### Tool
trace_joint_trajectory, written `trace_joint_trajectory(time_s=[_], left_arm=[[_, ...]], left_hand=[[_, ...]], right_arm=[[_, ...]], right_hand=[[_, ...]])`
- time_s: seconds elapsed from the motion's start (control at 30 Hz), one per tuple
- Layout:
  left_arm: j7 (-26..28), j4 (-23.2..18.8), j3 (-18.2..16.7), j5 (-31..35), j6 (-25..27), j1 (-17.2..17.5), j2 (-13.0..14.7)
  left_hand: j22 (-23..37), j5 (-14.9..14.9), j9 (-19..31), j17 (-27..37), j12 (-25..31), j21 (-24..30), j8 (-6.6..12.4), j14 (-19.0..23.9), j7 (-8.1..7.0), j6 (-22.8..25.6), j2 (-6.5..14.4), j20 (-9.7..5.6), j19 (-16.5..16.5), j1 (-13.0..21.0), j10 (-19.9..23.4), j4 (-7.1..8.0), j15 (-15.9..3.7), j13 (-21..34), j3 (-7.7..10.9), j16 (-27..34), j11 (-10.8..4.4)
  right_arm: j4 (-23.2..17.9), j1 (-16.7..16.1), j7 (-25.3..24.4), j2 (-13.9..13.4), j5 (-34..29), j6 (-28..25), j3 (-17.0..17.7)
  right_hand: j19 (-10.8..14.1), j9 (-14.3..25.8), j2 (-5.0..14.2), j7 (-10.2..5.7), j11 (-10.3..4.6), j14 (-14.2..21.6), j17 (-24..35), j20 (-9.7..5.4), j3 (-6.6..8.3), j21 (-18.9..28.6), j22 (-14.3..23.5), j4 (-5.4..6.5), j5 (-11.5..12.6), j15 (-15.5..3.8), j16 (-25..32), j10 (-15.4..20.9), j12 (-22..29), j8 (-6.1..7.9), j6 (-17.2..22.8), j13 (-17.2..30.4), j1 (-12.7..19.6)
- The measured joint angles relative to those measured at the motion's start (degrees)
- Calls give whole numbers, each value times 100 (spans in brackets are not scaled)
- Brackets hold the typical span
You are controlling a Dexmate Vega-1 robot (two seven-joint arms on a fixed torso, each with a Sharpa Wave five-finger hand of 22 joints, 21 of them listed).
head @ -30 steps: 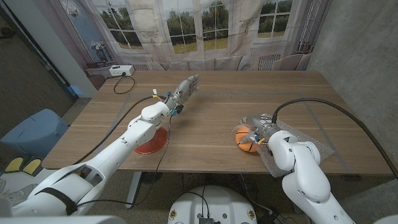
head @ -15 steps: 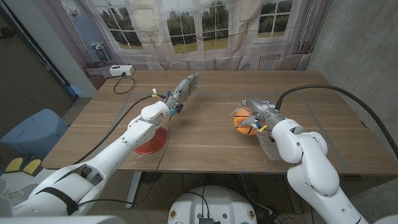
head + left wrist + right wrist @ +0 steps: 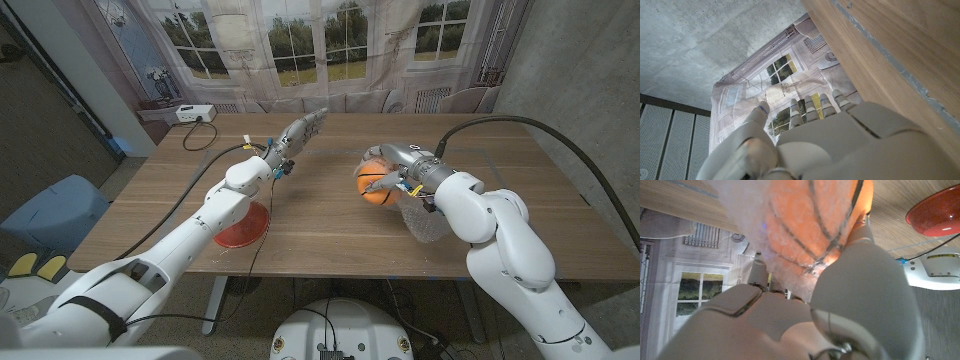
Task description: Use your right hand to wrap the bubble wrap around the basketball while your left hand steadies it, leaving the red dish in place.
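A: Where is the basketball point(image 3: 377, 180) found?

B: It is held off the table's point(image 3: 330, 225) middle, toward three o'clock, gripped by the right hand point(image 3: 400, 176). The bubble wrap point(image 3: 425, 222) is draped over part of it and trails toward five o'clock from the ball. In the right wrist view the film point(image 3: 745, 215) is seen clouding one side of the orange skin.

A: And the left hand point(image 3: 300, 131)?

B: It is raised with fingers straight and close together, nothing held, at ten o'clock from the ball and well apart from it.

A: How should the step be done well?

B: The ball should probably be set down, steadied by the left hand, and the loose sheet drawn round evenly. The red dish point(image 3: 240, 226), at eight o'clock near the front edge, should be left untouched.
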Motion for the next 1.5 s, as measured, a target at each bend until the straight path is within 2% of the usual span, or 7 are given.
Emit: trace_joint_trajectory(time_s=[0.1, 0.27, 0.6, 0.77, 1.13, 1.33, 1.5], left_arm=[[-243, 121, 3, -112, 0, -138, -53], [-653, 365, 49, -272, -1, -367, -158], [-1719, 1079, 154, -712, 94, -883, -505], [-2276, 1743, 245, -875, 176, -1253, -822], [-3787, 3226, 414, -1084, 453, -1968, -1445], [-4481, 3755, 473, -1089, 632, -2196, -1661], [-4759, 3730, 498, -1086, 831, -2189, -1664]], left_hand=[[3, 0, 27, 0, 44, 43, 0, 359, 194, 255, 2, 1, 164, 2, 367, -5, 27, 0, 70, 26, 59], [3, -43, 27, 0, 85, 53, 0, 577, 295, 539, 2, 41, 265, 2, 669, -26, 30, 0, 96, 26, 142], [2, -43, 27, -1, 123, 97, 0, 864, 573, 893, 25, 132, 417, 24, 1119, 54, 71, -1, 223, 26, 324], [2, -43, 26, 7, 171, 97, 0, 894, 655, 976, 24, 184, 426, 24, 1395, 112, 102, -1, 277, 18, 333], [1, -42, 53, 24, 277, 129, 0, 1313, 1178, 1561, -59, 342, 639, -227, 2667, 778, 206, -17, 675, -22, 611], [1, -42, 53, -1, 299, 214, -35, 1665, 1208, 1632, -59, 367, 962, -227, 3123, 962, 117, -17, 860, 5, 569], [-14, -42, 53, -16, 260, 252, -35, 1807, 1232, 1824, -59, 365, 1107, -227, 3247, 1016, 69, -44, 998, 15, 610]], right_arm=[[0, 159, 2, -62, 301, 128, -14], [10, 416, -47, -158, 647, 321, -87], [238, 902, -504, -359, 1239, 826, -211], [379, 1044, -984, -439, 1590, 1274, -214], [623, 1202, -1734, -566, 1768, 1747, -166], [785, 1230, -2125, -593, 1748, 1880, -104], [952, 1250, -2496, -610, 1596, 1994, -76]], right_hand=[[0, -3, 0, 9, 0, 0, 16, 0, 7, 45, 18, 7, -3, 0, -11, 0, 0, 0, 8, 0, 0], [0, -7, -33, -23, 120, 82, 24, 0, 17, 93, 28, 17, -5, 81, -42, 121, 1, 41, 40, 1, 33], [0, -7, -90, -23, 120, 93, 184, 0, 18, 209, 53, 17, -20, 92, -112, 121, 1, 43, 39, 1, 90], [0, -7, -113, -23, 120, 191, 210, 0, 33, 255, 56, 33, -20, 91, -167, 121, 1, 43, 39, 1, 113], [0, -7, -182, -22, 133, 340, 216, 0, 41, 340, 85, 41, -42, 156, -229, 252, 3, 47, 100, 1, 182], [0, -27, -210, -11, 134, 349, 262, 0, 41, 424, 103, 40, -43, 165, -297, 253, 3, 46, 155, 1, 210], [0, -36, -248, 8, 133, 494, 295, 0, 40, 478, 107, 40, -43, 164, -363, 253, 3, 81, 193, 1, 248]])
